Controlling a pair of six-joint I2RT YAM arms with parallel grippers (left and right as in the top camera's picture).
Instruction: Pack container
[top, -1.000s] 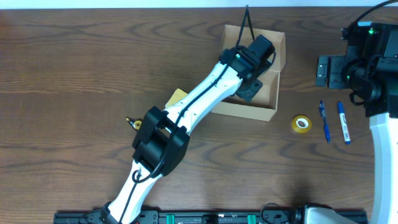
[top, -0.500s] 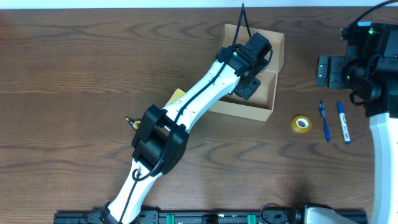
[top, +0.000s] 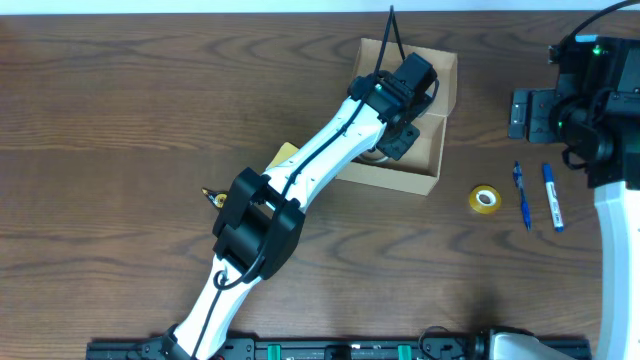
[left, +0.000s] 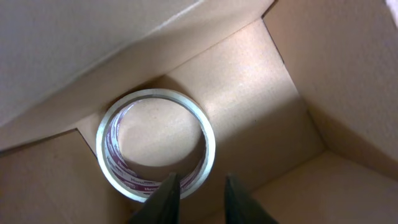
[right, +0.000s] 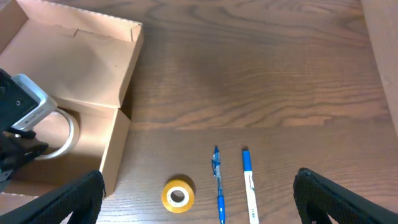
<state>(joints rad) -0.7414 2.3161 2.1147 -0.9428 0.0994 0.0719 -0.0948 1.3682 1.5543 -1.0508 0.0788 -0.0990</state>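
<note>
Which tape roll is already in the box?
The clear roll with purple print, lying flat on the box floor below the left end effector; the yellow roll sits outside on the table.

We saw a dark wood-grain table (top: 120, 120). On it stood the tan cardboard container (top: 395, 178), lid flap open. Right of it a yellow tape roll (top: 485, 199) lay flat, then a blue pen (top: 521, 195) & a white-barrelled pen (top: 552, 197), approx. parallel. Left of the container a cream pad (top: 286, 153) showed partly, & further left sat a small black-yellow obj (top: 212, 195) we couldn't identify
</note>
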